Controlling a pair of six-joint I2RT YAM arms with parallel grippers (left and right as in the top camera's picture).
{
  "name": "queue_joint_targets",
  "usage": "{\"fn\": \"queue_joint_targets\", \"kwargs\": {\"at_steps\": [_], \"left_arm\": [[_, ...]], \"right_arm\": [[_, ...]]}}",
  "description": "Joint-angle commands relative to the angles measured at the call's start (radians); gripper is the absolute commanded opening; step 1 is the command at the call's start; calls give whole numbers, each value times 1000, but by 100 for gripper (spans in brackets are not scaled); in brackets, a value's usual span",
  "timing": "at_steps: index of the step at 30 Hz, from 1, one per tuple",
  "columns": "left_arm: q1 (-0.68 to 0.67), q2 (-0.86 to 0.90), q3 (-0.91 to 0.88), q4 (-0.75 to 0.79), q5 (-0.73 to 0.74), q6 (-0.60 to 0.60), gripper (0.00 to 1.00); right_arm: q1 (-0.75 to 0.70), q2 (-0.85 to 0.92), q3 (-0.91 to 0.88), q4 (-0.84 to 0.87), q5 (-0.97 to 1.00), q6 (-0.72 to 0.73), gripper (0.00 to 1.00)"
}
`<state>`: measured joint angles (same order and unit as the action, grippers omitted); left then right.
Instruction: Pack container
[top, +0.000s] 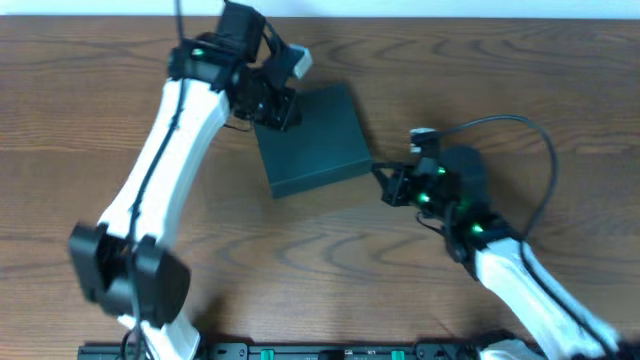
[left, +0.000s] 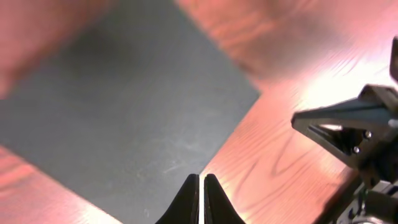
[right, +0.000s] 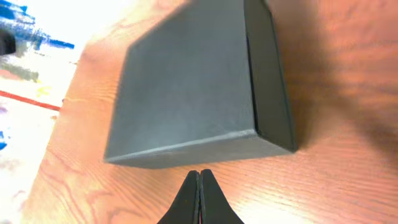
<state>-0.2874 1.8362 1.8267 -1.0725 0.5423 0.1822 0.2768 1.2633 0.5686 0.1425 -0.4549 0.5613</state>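
**A:** Where is the container (top: 312, 140)?

**B:** In the overhead view it lies just above the middle of the frame, flat on the wooden bench (top: 500, 60). It is turned at an angle, so one corner points toward the upper right. It is dark, matte and shallow.

**A:** Is it shut?

**B:** Yes. The lid (right: 186, 87) lies flat on top. The right wrist view shows the seam where it meets the side wall, at the right of the frame.

**A:** And the left pincer (top: 278, 110)?

**B:** It is over the container's upper left corner in the overhead view. In its own wrist view, at the bottom centre, the fingers are pressed together with nothing between them. The dark lid covers the left and centre of the frame. I cannot tell whether the tips touch the lid.

**A:** What about the right pincer (top: 385, 182)?

**B:** It is also pressed together and holds nothing. From overhead it sits right of centre, pointing at the container's right-hand corner. In the right wrist view the tips are at the bottom centre, just beside the container's near wall. I cannot tell whether they touch it.

**A:** Anything else on the bench?

**B:** A black cable (top: 545, 140) loops above the right arm at the right of the overhead frame.
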Motion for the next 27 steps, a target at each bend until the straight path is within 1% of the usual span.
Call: {"fn": "queue_joint_targets", "kwargs": {"at_steps": [1, 4, 6, 7, 11, 13, 14, 15, 16, 17, 18, 19, 21, 23, 27], "left_arm": [[8, -86, 19, 3, -7, -42, 6], [8, -174, 19, 5, -12, -54, 6], [8, -233, 19, -2, -60, -59, 6], [8, -256, 19, -6, -86, -65, 6], [8, -351, 19, -47, -152, -76, 6], [8, -389, 19, -73, -178, -76, 6], [8, -411, 19, -89, -196, -75, 6], [8, -428, 19, -101, -211, -76, 6], [8, -446, 19, -116, -213, -75, 9], [8, -457, 19, -130, -213, -75, 36], [8, -464, 19, -144, -213, -75, 68], [8, -470, 19, -157, -213, -80, 95], [8, -472, 19, -196, -212, -95, 95], [5, -468, 19, -274, -209, -117, 95], [6, -465, 19, -401, -211, -118, 95]], "right_arm": [[-49, -126, 7, -36, -21, -111, 2], [-93, -244, 8, -55, -21, -154, 7], [-118, -313, 8, -60, -21, -196, 11], [-128, -342, 8, -64, -21, -206, 11], [-146, -430, 8, -98, -21, -208, 15], [-145, -465, 8, -122, -21, -208, 21], [-145, -481, 8, -137, -21, -207, 26], [-145, -496, 7, -150, -21, -207, 38], [-145, -509, 8, -163, -22, -207, 54], [-145, -516, 7, -169, -21, -207, 74], [-145, -520, 7, -171, -21, -207, 96], [-145, -521, 8, -172, -21, -207, 99], [-145, -519, 7, -180, -21, -207, 99], [-145, -516, 7, -211, -20, -207, 99], [-145, -510, 7, -288, -21, -207, 99]]}}
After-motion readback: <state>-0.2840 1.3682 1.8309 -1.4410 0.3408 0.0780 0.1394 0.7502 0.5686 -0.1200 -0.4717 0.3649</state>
